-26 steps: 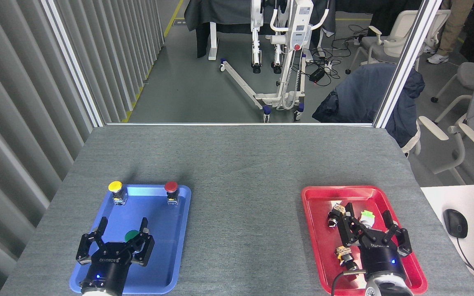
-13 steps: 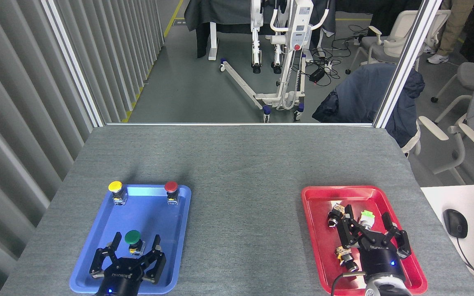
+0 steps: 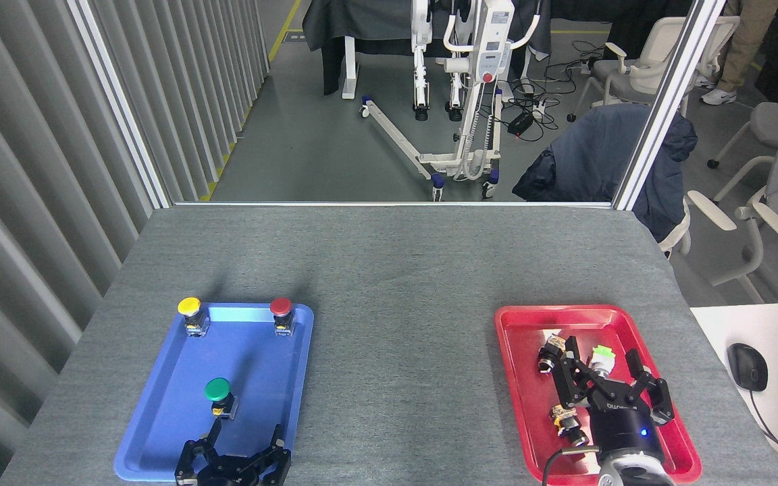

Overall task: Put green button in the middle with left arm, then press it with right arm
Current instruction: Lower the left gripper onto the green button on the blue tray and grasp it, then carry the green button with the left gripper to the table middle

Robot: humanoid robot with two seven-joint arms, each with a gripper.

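A blue plastic tray (image 3: 159, 405) holds a yellow-capped push-button (image 3: 190, 313) and a red-capped push-button (image 3: 281, 314) at its far corners, while a red plastic tray (image 3: 517, 378) carries small switches, one light-green-topped (image 3: 603, 357). Beyond the bench stand a white wheeled lift frame (image 3: 470, 101) and a jacket-draped chair (image 3: 598, 162); a black computer mouse (image 3: 746, 366) lies on a white desk to the right.

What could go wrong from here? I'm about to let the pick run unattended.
1. The open left gripper sits near the blue plastic tray's front rim; reaching forward, its fingers could clip the small dark-green mushroom-cap button and tip it.
2. The right gripper hangs above loose switches in the red plastic tray and may disturb them when moving out.
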